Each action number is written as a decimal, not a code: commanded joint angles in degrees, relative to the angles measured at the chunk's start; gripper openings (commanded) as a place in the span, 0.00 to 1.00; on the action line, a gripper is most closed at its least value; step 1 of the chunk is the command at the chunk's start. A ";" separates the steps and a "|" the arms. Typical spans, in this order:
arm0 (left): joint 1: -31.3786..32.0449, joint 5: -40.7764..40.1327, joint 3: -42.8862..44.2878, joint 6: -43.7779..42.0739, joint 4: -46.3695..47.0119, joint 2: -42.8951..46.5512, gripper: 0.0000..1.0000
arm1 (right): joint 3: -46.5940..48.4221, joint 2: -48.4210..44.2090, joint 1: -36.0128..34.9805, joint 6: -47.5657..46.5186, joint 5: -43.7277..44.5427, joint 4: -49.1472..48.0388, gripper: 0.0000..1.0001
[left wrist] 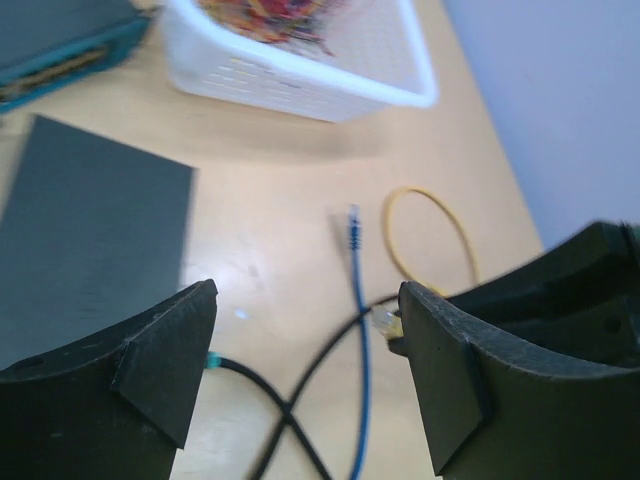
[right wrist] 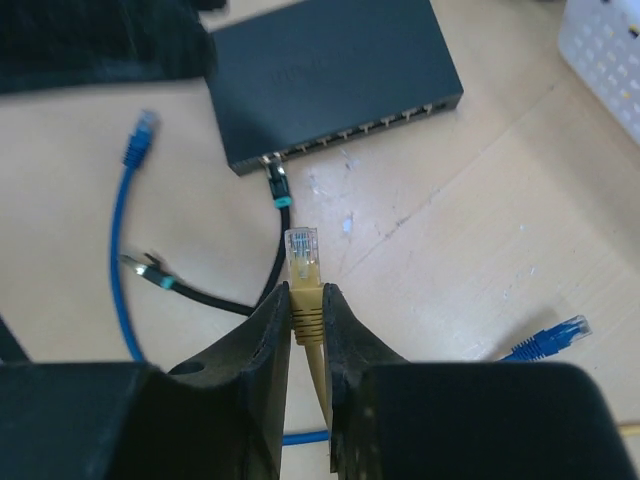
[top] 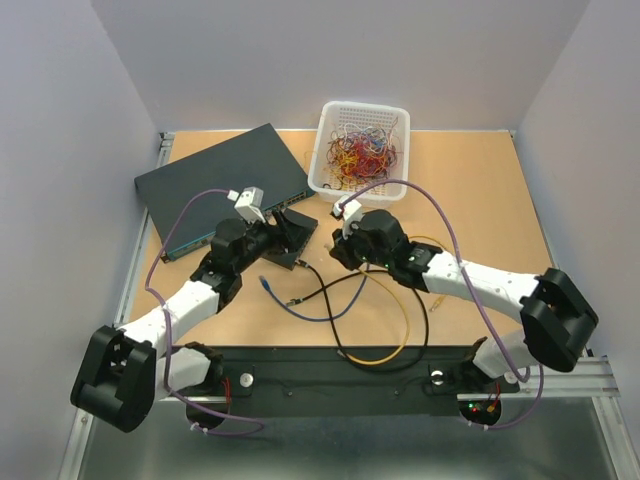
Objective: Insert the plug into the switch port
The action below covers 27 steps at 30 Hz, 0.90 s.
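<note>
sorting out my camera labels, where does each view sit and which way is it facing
Top external: above, behind the bases, looking down on the table; left arm and right arm show.
Left wrist: on the left arm, facing the blue cable and white basket; left jaws open.
Right wrist: on the right arm, facing the small black switch; right jaws shut on the yellow plug.
Both wrist views share that switch and blue cable.

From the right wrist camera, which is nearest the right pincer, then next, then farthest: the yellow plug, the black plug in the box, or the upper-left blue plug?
1. yellow plug: gripped in the right pincer.
2. black plug: just ahead, plugged into the small black switch, left end.
3. blue plug: farthest, lying up on the left.
</note>
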<state>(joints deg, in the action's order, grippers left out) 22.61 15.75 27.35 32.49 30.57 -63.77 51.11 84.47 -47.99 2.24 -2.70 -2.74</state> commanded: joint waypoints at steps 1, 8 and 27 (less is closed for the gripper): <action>4.27 3.60 0.33 3.01 5.56 2.68 0.84 | -1.89 -5.97 0.17 3.29 -5.21 -5.96 0.01; 12.63 -0.10 -0.19 5.21 7.75 0.75 0.79 | -3.30 -10.64 0.17 4.09 -5.82 -6.31 0.00; 17.03 -2.30 1.12 8.03 13.47 -6.46 0.13 | -5.85 -15.65 0.09 6.81 -7.76 -8.24 0.00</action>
<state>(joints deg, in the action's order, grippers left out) 39.40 13.80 27.42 41.10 42.17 -69.71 44.95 71.16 -47.70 7.79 -8.91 -5.58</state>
